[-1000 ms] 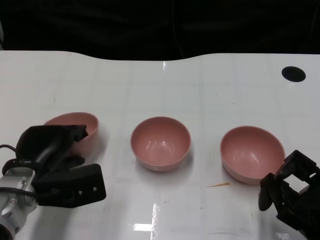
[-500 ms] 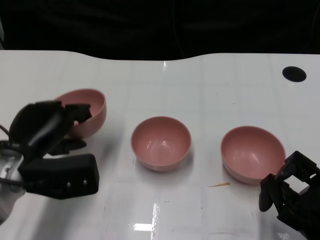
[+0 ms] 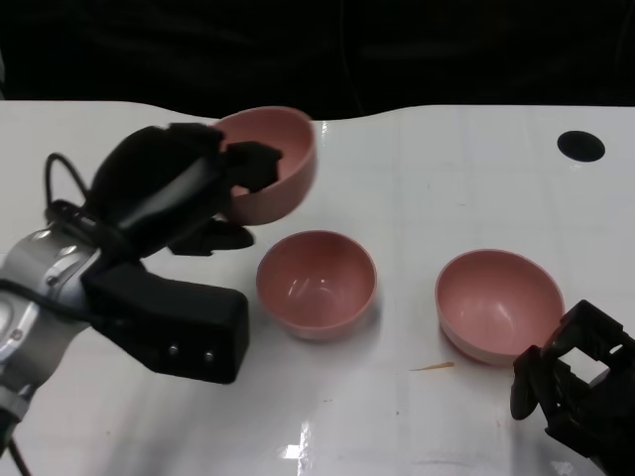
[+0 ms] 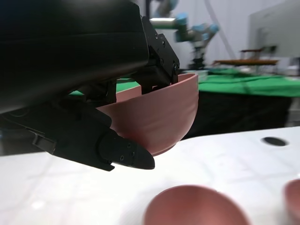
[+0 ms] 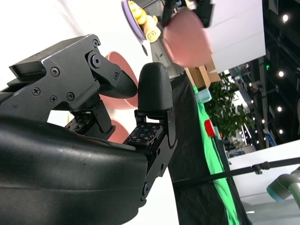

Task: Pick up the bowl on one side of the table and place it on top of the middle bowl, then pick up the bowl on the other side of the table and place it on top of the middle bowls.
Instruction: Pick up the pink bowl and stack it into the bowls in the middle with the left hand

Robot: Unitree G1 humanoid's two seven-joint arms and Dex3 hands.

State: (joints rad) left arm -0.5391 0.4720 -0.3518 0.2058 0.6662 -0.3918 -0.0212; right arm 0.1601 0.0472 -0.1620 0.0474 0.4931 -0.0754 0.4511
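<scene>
The left hand holds one pink bowl up in the air, in the upper middle-left of the head picture. Its fingers are clamped on the bowl's rim — one part inside, one part outside. The left wrist picture shows it too: the lifted bowl hangs above the white table, tipped a little to one side.

The middle bowl sits on the table in the center of the head picture, just below and to the right of the lifted one. The two are not touching. The right bowl waits at the lower right, near the right hand. That hand holds nothing, but I cannot tell if its fingers are apart or curled in.

I think this is the first step — carrying the side bowl over to the middle bowl. Next, the hand likely needs to move the bowl over the middle one, make it level, lower it in, and let go. If it stays tipped, it might not sit flat. The right bowl comes after.
</scene>
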